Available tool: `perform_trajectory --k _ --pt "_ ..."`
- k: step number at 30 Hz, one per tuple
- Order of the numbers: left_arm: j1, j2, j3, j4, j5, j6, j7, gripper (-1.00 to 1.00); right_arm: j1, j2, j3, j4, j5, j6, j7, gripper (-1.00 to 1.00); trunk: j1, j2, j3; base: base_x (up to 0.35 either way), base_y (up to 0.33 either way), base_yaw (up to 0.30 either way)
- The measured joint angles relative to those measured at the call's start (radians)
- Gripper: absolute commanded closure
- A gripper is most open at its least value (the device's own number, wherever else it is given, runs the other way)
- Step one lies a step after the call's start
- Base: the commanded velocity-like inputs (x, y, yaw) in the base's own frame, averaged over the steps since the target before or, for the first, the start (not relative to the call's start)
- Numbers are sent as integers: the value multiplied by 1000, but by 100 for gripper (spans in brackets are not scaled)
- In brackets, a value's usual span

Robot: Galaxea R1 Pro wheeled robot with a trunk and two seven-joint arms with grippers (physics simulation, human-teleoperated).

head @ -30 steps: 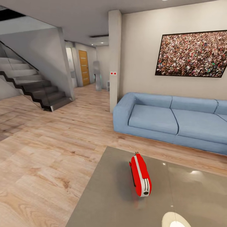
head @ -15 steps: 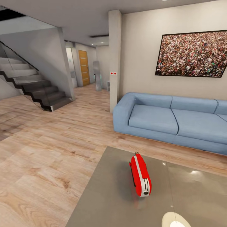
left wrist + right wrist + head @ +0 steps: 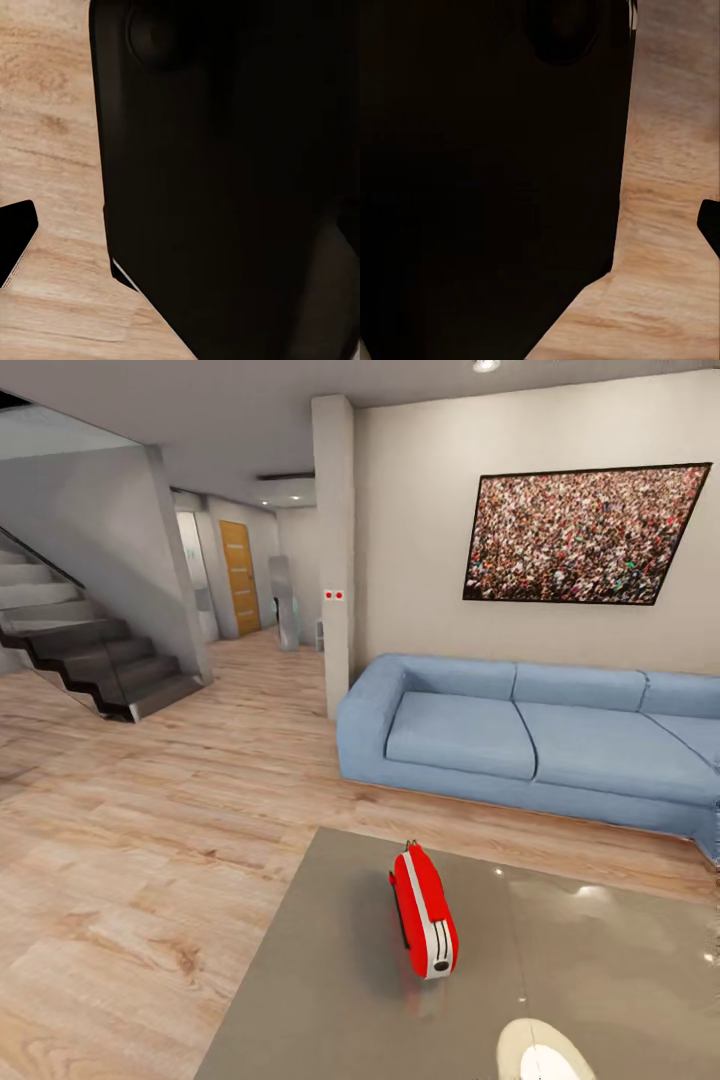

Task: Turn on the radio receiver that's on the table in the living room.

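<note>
The red radio receiver point(image 3: 425, 912) with white trim stands end-on to me on the glossy grey-taupe table point(image 3: 330, 980), near the table's far left part, in the head view. Its thin wire handle sticks up at its far end. The dial and grille face sideways and I cannot make them out. In the left wrist view a black fingertip point(image 3: 15, 232) pokes in over the wood floor beside a dark body. The right wrist view has another black fingertip point(image 3: 711, 225) at its edge. The frames do not settle either gripper's state.
Beyond the table stands a blue sectional sofa point(image 3: 520, 740) under a framed crowd picture point(image 3: 575, 535). Light wood floor point(image 3: 150, 840) spreads to the left toward dark stairs point(image 3: 90, 650) and a hallway with a wooden door point(image 3: 240, 575). A white rounded shape point(image 3: 540, 1055) sits at the table's near edge.
The whole head view has shifted left, so the camera has turned a little to the right. The radio stays in the same place on the table.
</note>
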Motion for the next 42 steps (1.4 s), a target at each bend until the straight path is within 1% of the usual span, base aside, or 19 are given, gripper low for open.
perform_trajectory --k 8,18,28,32,42 --pt "0 1 0 0 0 0 0 -100 0 0 0 0 0 4 0 -100 0 0 1 33 6 -39" --pt "0 1 -2 0 0 0 -2 -100 0 0 0 0 0 5 0 -100 0 0 1 245 79 -1" --pt "0 1 0 0 0 0 0 -100 0 0 0 0 0 3 0 -100 0 0 1 20 5 -7" --pt "0 1 0 0 0 0 0 -100 0 0 -4 0 -6 3 -1 -100 0 0 3 0 0 -168" --pt "0 1 0 0 0 0 0 -100 0 0 -5 0 -8 4 0 -100 0 0 7 0 0 -225"
